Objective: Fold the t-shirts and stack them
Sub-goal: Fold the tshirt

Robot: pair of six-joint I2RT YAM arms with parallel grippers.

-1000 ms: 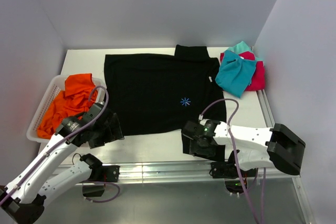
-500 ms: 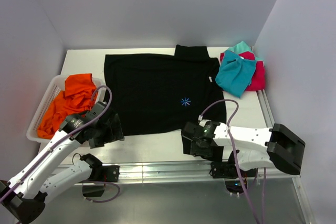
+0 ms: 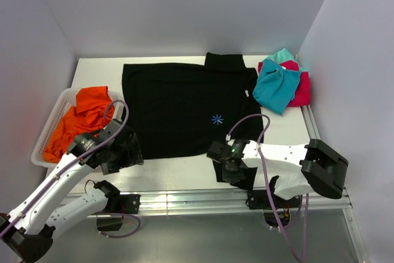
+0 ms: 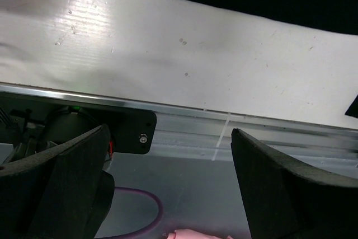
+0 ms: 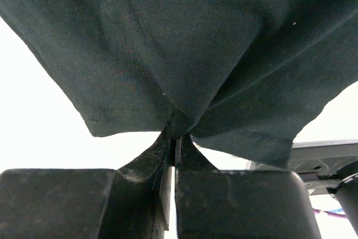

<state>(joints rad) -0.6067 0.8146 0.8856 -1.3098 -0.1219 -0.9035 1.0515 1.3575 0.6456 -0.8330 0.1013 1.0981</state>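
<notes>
A robot lab's test cell; plain white walls (image 3: 184, 10) box in a white tabletop (image 3: 98, 72). An aluminium rail (image 3: 184, 198) edges it.

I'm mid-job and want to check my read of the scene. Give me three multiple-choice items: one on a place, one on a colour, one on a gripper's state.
1. Where does the orange shirt lie?
A) in the white basket at the left
B) on the floor
C) hung on the back wall

2. Which colour tops the pile of shirts at the far right?
A) yellow
B) white
C) teal

3. How is the right gripper?
A) wide open
B) shut on the near hem of the black shirt
C) shut on nothing

Answers:
1. A, the top view shows it bunched inside the basket's walls.
2. C, a teal shirt lies over a pink-red one.
3. B, the right wrist view shows black cloth pinched between the closed fingers.
</notes>
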